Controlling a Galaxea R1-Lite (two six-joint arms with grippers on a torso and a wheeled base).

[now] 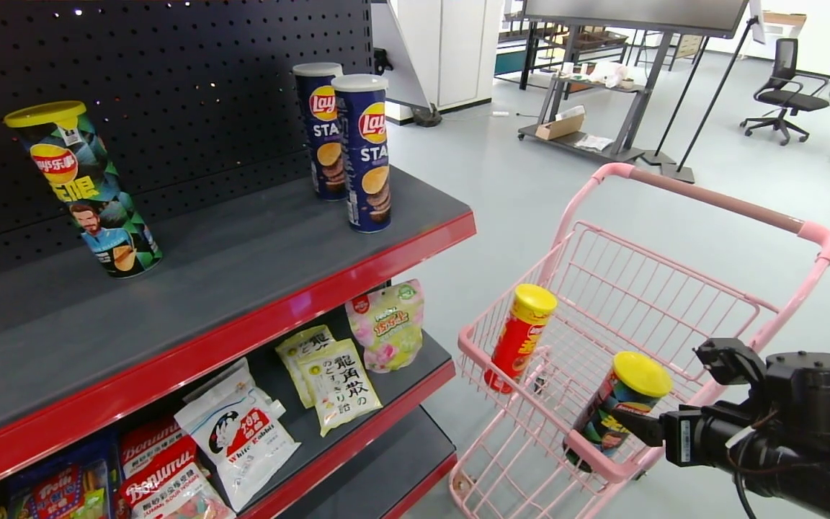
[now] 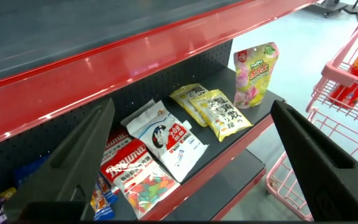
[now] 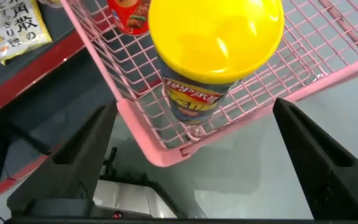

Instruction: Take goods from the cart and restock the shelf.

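The right end effector (image 3: pixel 194 124) is low down by the near corner of the pink cart (image 1: pixel 717 200). Its two fingers are spread wide apart and are not pinching anything. Right in front of them is a dark chip can with a yellow lid (image 1: pixel 606 414). It leans inside the near corner of the cart, with its lid poking up over the pink rim. One finger is very close to the side of this can, but I cannot tell if it touches. A bit farther in the cart is a red chip can (image 1: pixel 519 339) with a yellow lid too. It leans against the side of the cart that is nearest the shelf. The left end effector (image 2: pixel 192 109) is in front of the lower shelf, and its fingers are spread wide as well, with nothing between them. On that lower shelf lie snack bags: red bags (image 1: pixel 163 476) at the near end, then a white bag (image 1: pixel 238 432), then two yellow bags (image 1: pixel 332 382), and a pink and green bag (image 1: pixel 390 324) standing up at the far end. Above them is the top shelf (image 1: pixel 242 267), grey with a red front edge. A green chip can (image 1: pixel 87 191) with a yellow lid stands on it near the back wall. Farther along the top shelf, two dark blue chip cans (image 1: pixel 363 155) stand side by side, with a small gap between them.
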